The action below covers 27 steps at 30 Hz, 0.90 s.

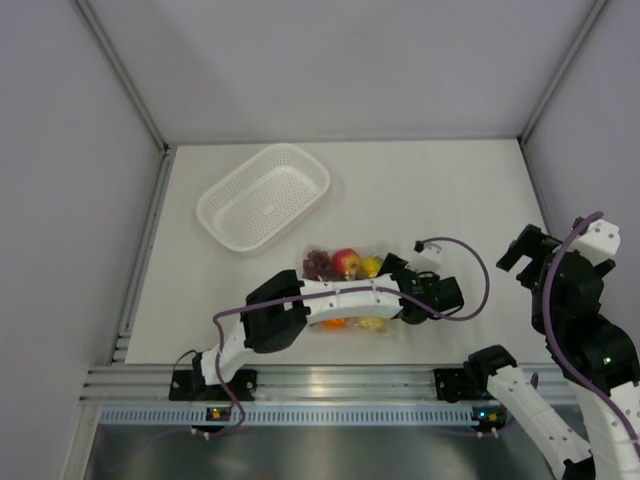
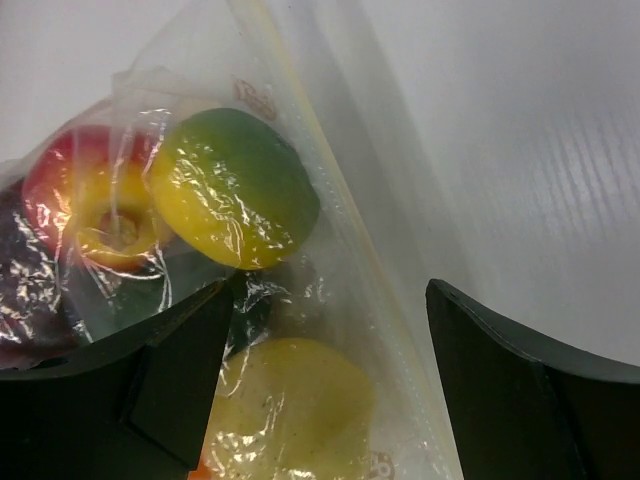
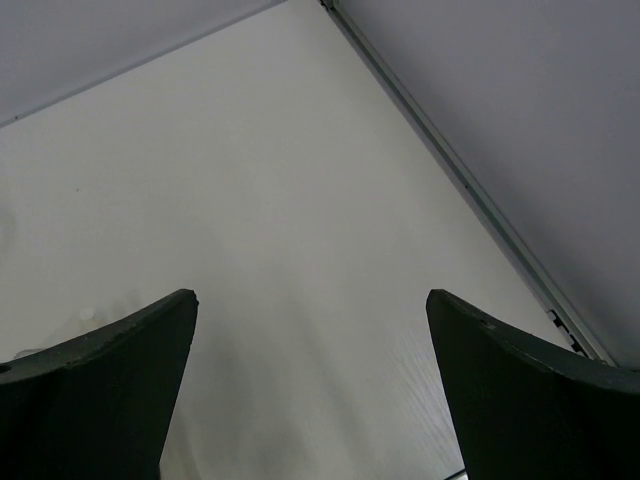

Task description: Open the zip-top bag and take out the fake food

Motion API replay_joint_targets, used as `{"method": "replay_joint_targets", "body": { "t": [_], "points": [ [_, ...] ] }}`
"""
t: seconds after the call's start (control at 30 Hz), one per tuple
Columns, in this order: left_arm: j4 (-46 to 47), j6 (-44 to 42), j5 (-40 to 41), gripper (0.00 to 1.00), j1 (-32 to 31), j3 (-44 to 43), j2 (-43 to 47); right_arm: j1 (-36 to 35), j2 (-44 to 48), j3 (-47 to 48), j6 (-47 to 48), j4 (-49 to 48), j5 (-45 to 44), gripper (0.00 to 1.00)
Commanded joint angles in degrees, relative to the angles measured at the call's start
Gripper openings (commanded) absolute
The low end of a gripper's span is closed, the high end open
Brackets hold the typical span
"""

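The zip-top bag (image 1: 392,322) lies on the table, partly under my left arm, with fake food inside: purple grapes (image 1: 317,263), a red apple (image 1: 346,262), a lemon (image 1: 371,266) and an orange (image 1: 333,323). In the left wrist view the bag's zip strip (image 2: 330,210) runs between my fingers, with a green-yellow fruit (image 2: 235,185), the apple (image 2: 95,205) and a yellow lemon (image 2: 290,410) behind the plastic. My left gripper (image 1: 399,272) (image 2: 330,290) is open, straddling the bag's right end. My right gripper (image 1: 522,256) (image 3: 310,295) is open and empty at the far right.
A white perforated basket (image 1: 262,196) stands empty behind the bag to the left. Grey walls close in the table on three sides; a metal rail (image 1: 330,380) runs along the near edge. The right wrist view shows bare tabletop (image 3: 300,180) and the wall edge.
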<state>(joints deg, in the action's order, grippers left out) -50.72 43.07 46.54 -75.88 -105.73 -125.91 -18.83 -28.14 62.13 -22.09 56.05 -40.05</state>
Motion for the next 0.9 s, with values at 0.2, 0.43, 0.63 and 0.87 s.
{"method": "replay_joint_targets", "body": {
  "t": [0.2, 0.43, 0.63, 0.87],
  "points": [
    [-10.1, 4.0, 5.7, 0.75, -1.6, -8.4, -9.7, 0.3, 1.7, 1.8, 2.0, -0.3, 1.1, 0.99],
    [-10.5, 6.4, 5.0, 0.24, -1.6, -5.4, -8.1, 0.3, 2.4, 1.2, 2.1, -0.9, 2.3, 0.99],
    [-10.4, 6.4, 4.8, 0.0, -1.5, -4.0, -2.1, 0.3, 4.1, -0.4, 3.9, -2.8, 7.3, 0.99],
    [-9.5, -1.2, 0.6, 0.0, 0.5, -2.0, 12.1, 0.3, 7.0, -3.5, 5.0, -6.2, 13.6, 0.99]
  ]
}}
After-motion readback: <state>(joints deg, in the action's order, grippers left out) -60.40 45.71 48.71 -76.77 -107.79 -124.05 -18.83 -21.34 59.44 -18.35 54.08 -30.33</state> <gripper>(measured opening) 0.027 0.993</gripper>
